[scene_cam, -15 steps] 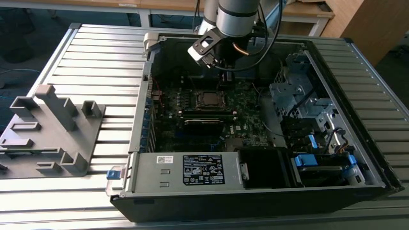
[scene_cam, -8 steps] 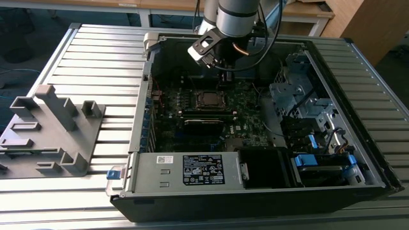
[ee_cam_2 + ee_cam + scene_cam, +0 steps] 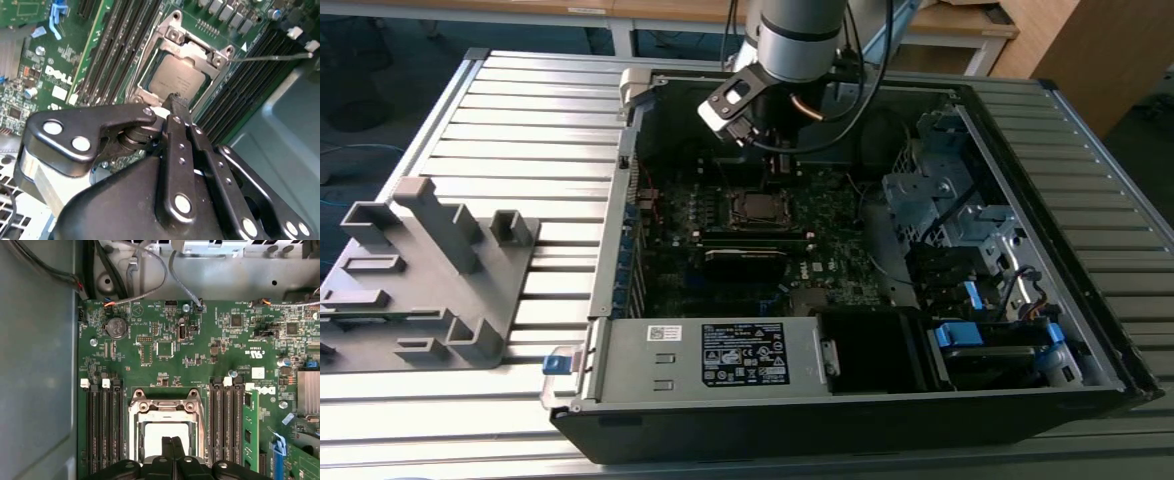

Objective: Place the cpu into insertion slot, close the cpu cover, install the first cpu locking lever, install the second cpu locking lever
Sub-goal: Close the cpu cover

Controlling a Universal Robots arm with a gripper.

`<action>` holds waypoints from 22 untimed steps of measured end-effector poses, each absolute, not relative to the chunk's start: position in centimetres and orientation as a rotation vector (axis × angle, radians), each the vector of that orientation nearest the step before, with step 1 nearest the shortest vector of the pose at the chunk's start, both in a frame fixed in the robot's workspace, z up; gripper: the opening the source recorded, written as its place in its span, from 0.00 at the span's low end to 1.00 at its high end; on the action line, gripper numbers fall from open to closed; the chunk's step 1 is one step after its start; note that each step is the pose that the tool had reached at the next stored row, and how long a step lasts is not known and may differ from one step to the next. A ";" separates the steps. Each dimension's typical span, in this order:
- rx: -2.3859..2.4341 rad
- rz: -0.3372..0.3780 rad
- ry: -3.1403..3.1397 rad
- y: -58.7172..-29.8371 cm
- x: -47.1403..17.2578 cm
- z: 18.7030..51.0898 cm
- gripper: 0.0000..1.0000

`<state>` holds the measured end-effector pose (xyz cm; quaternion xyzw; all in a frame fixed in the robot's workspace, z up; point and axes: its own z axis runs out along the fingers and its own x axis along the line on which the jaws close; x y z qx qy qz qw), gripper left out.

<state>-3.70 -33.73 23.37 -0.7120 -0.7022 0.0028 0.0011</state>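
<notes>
One hand [image 3: 173, 441] clenched, empty | I see it over cpu [image 3: 172, 80], cover [image 3: 197, 50] down around it | exterior view: hand upper middle

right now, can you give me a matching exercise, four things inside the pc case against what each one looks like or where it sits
1 cpu
2 cpu cover
3 claw
4 coin battery

A round and silver, on the green board
B fingers together, over the chip's edge
C silvery frame lying around the chip
D grey face up in the frame's window

Pairs: 1-D, 2-C, 3-B, 4-A
</notes>
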 end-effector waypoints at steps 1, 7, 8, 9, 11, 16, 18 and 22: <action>-2.235 0.009 -2.205 -33.7 -3.7 23.2 0.11; -2.235 0.009 -2.204 -33.7 -3.8 23.0 0.11; -2.235 0.009 -2.204 -33.7 -3.9 23.0 0.11; -2.235 0.009 -2.205 -33.7 -3.9 23.0 0.11; -2.235 0.009 -2.204 -33.7 -4.1 23.0 0.11; -2.235 0.009 -2.204 -33.7 -4.1 23.1 0.11; -2.235 0.009 -2.205 -33.7 -4.1 23.2 0.11; -2.235 0.009 -2.205 -33.7 -4.1 23.3 0.11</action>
